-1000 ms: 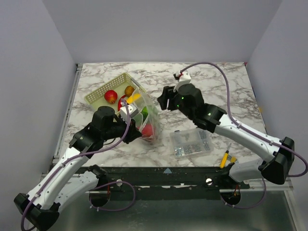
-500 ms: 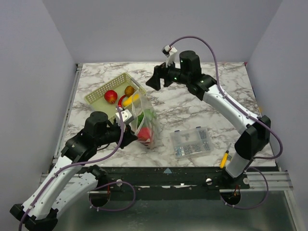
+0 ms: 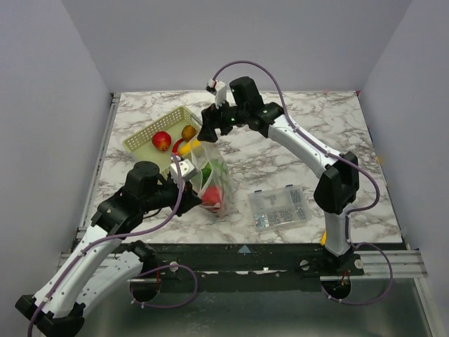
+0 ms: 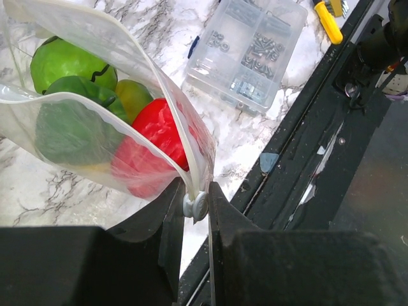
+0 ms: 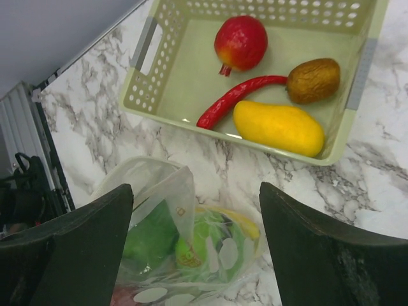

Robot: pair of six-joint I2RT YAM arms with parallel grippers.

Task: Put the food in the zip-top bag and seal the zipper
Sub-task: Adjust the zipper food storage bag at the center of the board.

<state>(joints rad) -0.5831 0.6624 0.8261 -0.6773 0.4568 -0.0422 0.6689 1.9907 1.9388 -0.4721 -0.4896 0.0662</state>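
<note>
Left wrist: left gripper (image 4: pixel 193 194) clamps zipper (image 4: pixel 194 206) | right gripper (image 5: pixel 194 248) out of view | bagged food (image 4: pixel 150 127) blurred

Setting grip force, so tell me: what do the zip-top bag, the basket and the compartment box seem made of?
Zip-top bag: thin soft plastic film, clear and glossy; it creases and the food shows through.
Basket: probably rigid moulded plastic, pale yellow-green, fairly matte, lattice walls.
Compartment box: hard clear plastic, judging by straight edges and dividers.
</note>
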